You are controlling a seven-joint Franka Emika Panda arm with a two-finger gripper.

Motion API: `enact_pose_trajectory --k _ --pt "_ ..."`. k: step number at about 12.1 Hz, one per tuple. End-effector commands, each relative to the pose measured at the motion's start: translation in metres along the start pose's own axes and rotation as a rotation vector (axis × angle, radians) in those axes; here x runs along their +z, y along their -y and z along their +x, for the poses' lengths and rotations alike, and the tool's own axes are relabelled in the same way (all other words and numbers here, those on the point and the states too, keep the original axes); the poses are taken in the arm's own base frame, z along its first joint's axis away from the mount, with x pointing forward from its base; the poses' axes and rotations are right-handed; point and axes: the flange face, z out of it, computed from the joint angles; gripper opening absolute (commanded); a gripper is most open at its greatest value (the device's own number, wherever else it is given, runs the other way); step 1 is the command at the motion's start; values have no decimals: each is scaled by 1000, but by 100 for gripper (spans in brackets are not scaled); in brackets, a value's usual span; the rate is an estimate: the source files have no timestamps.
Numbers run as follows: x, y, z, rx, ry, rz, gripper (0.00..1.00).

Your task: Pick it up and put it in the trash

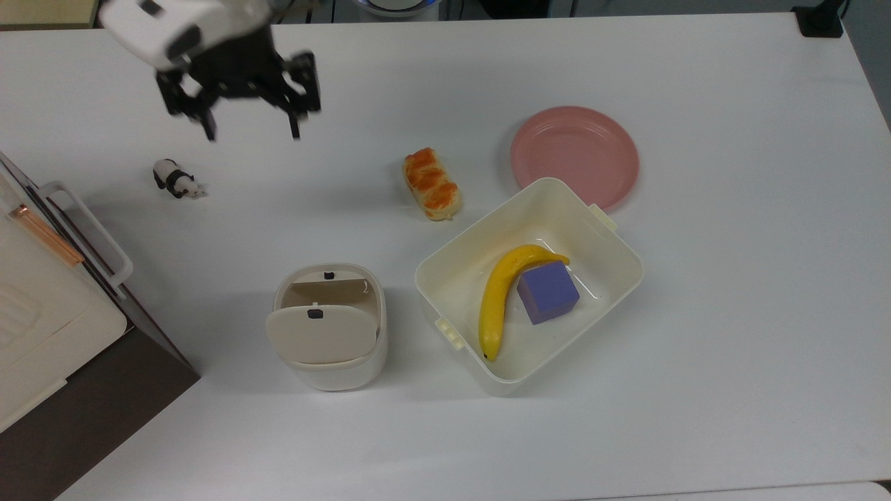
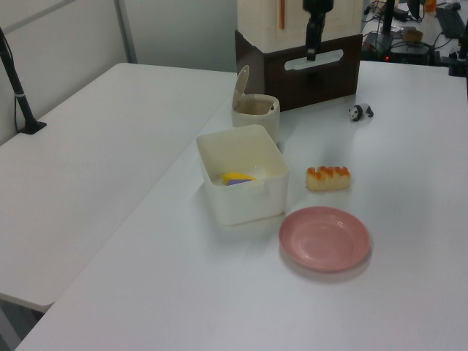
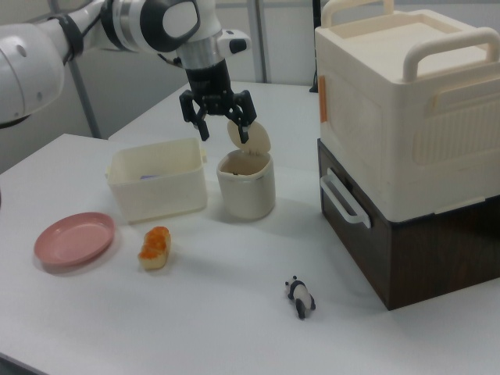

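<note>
The trash (image 1: 327, 327) stands on the white worktop (image 1: 731, 313) with its swing lid (image 1: 321, 334) tipped up, leaving the mouth open toward the top view's upper edge. The interior reads as a shadowed tan hollow; whether the paper ball lies inside cannot be told, and no crumpled paper is seen on the worktop.

Just beside the trash, on the top view's right, sits the larger cream tub (image 1: 612, 229) with side clips. It holds a yellow banana (image 1: 498, 299) and a purple cube (image 1: 548, 292), the two touching.

The gripper (image 1: 250, 132) hangs in the air well apart from the trash, near the top view's upper left, its fingers spread wide with nothing between them. In the right view the gripper (image 3: 219, 125) appears above and in front of the bin's rim.

A pink plate (image 1: 575, 156) lies just beyond the tub. An orange-glazed bread loaf (image 1: 431, 183) rests between the plate and the toy panda (image 1: 177, 179), which stands near a cream box with handles (image 3: 406, 109) stacked on a dark brown base (image 3: 422, 250).
</note>
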Motion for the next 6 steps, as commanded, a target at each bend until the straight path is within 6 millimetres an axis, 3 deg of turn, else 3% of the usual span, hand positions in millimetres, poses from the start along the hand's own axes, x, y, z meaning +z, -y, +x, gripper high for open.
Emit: enact_pose_trajectory --k 1,6 --pt "-20 -4 -24 25 24 96 100" --pt "-29 -3 -25 166 7 92 100"
